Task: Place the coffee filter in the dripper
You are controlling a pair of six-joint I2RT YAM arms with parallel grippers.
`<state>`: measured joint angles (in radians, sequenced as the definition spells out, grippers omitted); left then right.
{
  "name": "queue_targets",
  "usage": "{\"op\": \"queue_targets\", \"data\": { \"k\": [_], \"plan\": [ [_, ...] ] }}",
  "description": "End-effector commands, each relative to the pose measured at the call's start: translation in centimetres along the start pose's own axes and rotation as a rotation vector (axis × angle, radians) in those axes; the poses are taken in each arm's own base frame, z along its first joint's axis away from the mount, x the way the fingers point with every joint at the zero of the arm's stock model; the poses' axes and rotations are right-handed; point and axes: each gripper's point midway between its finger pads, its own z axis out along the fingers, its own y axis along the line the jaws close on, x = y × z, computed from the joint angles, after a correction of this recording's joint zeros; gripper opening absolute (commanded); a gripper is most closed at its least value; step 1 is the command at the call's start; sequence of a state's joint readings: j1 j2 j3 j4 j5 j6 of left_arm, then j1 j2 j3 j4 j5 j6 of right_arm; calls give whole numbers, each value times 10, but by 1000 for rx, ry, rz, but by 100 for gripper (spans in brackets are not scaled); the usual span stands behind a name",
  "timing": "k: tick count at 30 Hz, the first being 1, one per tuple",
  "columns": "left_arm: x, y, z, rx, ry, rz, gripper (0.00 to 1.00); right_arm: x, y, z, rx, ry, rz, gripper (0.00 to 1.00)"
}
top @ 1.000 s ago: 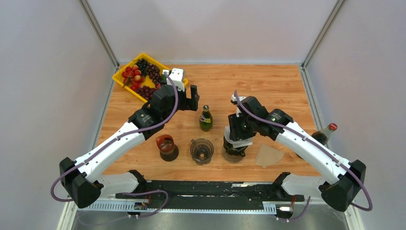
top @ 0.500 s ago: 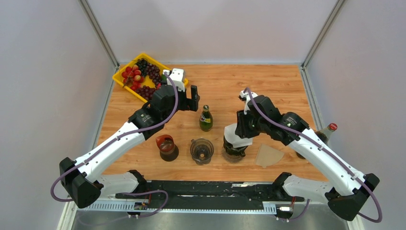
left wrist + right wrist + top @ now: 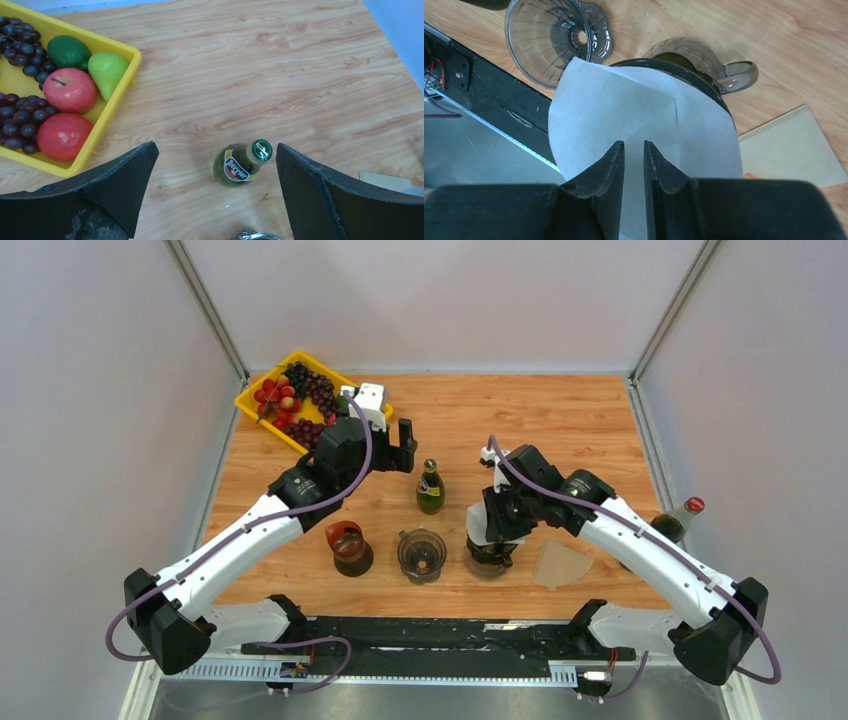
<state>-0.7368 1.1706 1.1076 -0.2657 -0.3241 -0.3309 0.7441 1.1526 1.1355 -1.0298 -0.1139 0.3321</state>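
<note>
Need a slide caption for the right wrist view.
Right hand, fingers narrowly parted, at a white paper filter over the dark glass dripper; clear glass dripper beside it.

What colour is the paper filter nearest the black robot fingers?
White. The cone-shaped paper coffee filter shows best in the right wrist view.

In the right wrist view the coffee filter (image 3: 624,105) covers nearly all of the dark dripper (image 3: 694,72) at mid-frame, and we cannot tell whether the right end effector (image 3: 634,145) pinches the sheet. The left wrist view's left edge cuts off the yellow tray (image 3: 112,107).
</note>
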Motion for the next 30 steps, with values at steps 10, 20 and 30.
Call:
{"op": "queue_targets", "data": {
  "k": [10,20,30],
  "plan": [
    [-13,3,-9,-3,-43,-5,100,-13,-1,-8,30,-29,-27,27],
    [-17,4,-15,1,-61,-12,100,-64,-13,-90,141,-357,32,56],
    [-15,18,-12,-60,-67,-37,100,-82,-91,-122,504,-546,300,100]
  ]
}}
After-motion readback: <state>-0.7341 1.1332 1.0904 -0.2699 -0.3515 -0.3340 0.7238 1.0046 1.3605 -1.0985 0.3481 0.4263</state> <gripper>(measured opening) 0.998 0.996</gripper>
